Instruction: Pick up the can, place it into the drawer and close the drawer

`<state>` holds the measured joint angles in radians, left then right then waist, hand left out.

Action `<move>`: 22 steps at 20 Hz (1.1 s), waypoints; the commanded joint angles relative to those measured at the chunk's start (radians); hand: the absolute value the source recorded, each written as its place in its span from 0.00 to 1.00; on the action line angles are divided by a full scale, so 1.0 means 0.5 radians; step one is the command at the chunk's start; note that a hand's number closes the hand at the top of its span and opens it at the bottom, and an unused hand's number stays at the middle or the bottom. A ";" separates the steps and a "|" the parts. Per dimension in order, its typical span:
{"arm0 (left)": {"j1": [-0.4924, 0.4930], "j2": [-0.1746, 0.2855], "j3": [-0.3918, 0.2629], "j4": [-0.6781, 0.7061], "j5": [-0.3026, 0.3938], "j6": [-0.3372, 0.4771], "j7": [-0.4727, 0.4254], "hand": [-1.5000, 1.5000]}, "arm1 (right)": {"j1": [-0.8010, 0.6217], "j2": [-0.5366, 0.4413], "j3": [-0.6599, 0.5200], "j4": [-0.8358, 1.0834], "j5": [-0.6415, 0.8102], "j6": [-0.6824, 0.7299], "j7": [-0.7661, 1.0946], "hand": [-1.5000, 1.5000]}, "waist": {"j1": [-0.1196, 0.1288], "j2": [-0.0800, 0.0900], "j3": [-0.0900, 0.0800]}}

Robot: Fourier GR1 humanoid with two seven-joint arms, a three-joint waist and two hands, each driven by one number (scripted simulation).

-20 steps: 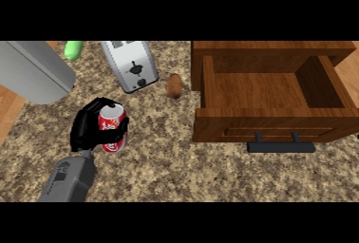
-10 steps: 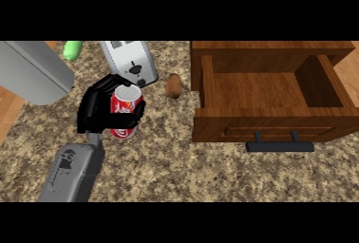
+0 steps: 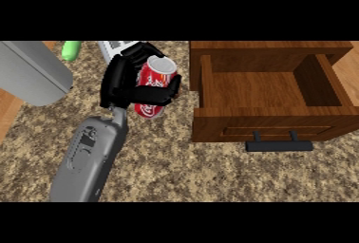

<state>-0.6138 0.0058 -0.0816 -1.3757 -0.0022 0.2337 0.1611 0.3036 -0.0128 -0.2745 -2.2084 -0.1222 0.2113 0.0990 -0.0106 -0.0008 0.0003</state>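
Observation:
My left hand [image 3: 119, 85] is shut on a red can [image 3: 155, 78], with the thumb across its front and the fingers curled over its far side. The can is tilted, silver top pointing up and to the right, held above the speckled counter [image 3: 210, 175]. It hangs just left of the open wooden drawer [image 3: 273, 121], a short gap from the drawer's left wall. The drawer's inside is bare wood, and a black handle [image 3: 279, 145] sticks out of its front. My right hand does not show.
A grey rounded appliance [image 3: 32, 71] fills the upper left. A silver toaster [image 3: 116, 46] is mostly hidden behind my hand, with a green object [image 3: 70, 50] beside it. A wooden edge [image 3: 5, 114] runs along the far left.
My left hand has lifted the can and carried it up and to the right, closer to the drawer. The small brown object by the toaster is now hidden behind the can.

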 commanded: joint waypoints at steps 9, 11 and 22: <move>-0.862 -0.012 -0.165 0.457 0.082 0.413 0.246 1.00 | -0.137 -0.072 -0.089 0.068 -0.060 0.006 0.061 0.00 | -0.020 0.006 0.000; -0.950 -0.012 -0.202 0.474 0.067 0.450 0.345 1.00 | -0.051 -0.019 -0.029 -0.026 -0.011 0.008 0.079 0.00 | -0.021 0.004 0.000; -1.409 -0.012 -0.293 1.180 0.390 0.566 0.081 1.00 | -0.118 -0.040 -0.056 0.082 -0.017 0.034 0.025 0.00 | -0.046 0.013 0.001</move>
<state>-1.2674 -0.0001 -0.2230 -0.8783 0.1454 0.5241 0.2468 0.2593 -0.0277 -0.2956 -2.1775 -0.1281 0.2279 0.1093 -0.0381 0.0055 0.0010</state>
